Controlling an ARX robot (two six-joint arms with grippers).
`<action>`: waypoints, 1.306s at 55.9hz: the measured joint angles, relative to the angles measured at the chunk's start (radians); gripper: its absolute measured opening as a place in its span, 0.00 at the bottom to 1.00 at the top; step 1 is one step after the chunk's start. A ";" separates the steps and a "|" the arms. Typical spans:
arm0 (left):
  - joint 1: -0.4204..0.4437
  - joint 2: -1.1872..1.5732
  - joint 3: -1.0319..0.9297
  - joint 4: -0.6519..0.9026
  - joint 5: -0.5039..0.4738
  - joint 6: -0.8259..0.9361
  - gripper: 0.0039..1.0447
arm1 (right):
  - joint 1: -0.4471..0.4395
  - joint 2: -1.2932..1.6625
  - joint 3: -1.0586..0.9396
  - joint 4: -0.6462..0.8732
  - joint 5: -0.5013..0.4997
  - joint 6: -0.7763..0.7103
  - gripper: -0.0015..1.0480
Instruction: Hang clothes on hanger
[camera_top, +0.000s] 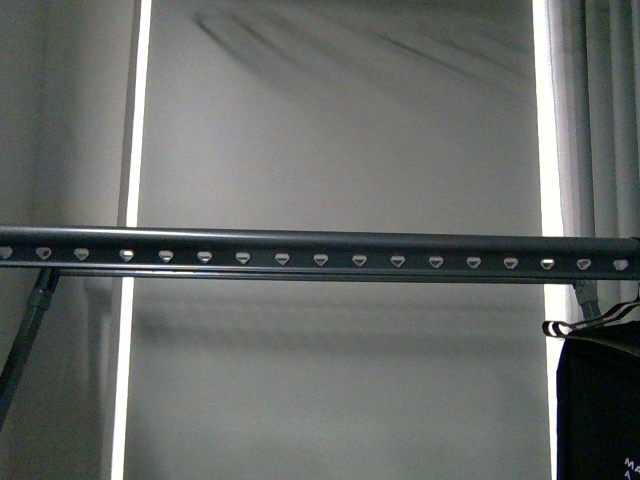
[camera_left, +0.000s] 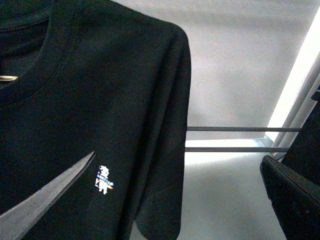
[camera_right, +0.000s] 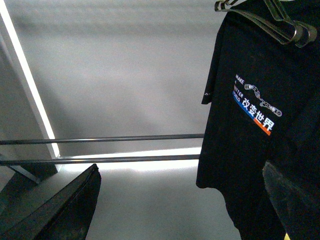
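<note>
The hanger, a long dark grey rail (camera_top: 320, 243) with a row of small holes, spans the front view; neither gripper shows there. In the left wrist view the clothes, a black T-shirt (camera_left: 100, 100) with small white chest lettering (camera_left: 104, 182), hang close in front of the camera. A bronze metal piece (camera_left: 7, 78) shows in its neck opening. My left gripper (camera_left: 170, 205) is open, one finger (camera_left: 45, 202) lying over the shirt's chest, the other (camera_left: 295, 200) apart from it. My right gripper (camera_right: 180, 210) is open and empty.
A second black garment (camera_top: 600, 410) on a shiny bronze metal hanger (camera_top: 590, 325) hangs at the rail's right end. It also shows in the right wrist view (camera_right: 250, 125), with coloured lettering, next to one finger. Two thin horizontal bars (camera_right: 100, 150) run along the grey wall.
</note>
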 joint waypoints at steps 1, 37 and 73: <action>0.000 0.000 0.000 0.000 0.000 0.000 0.94 | 0.000 0.000 0.000 0.000 0.000 0.000 0.93; 0.002 0.523 0.172 0.353 0.071 -0.042 0.94 | 0.000 0.000 0.000 0.000 0.000 0.000 0.93; 0.071 1.375 0.931 0.152 -0.308 -0.866 0.89 | 0.000 0.000 0.000 0.000 0.000 0.000 0.93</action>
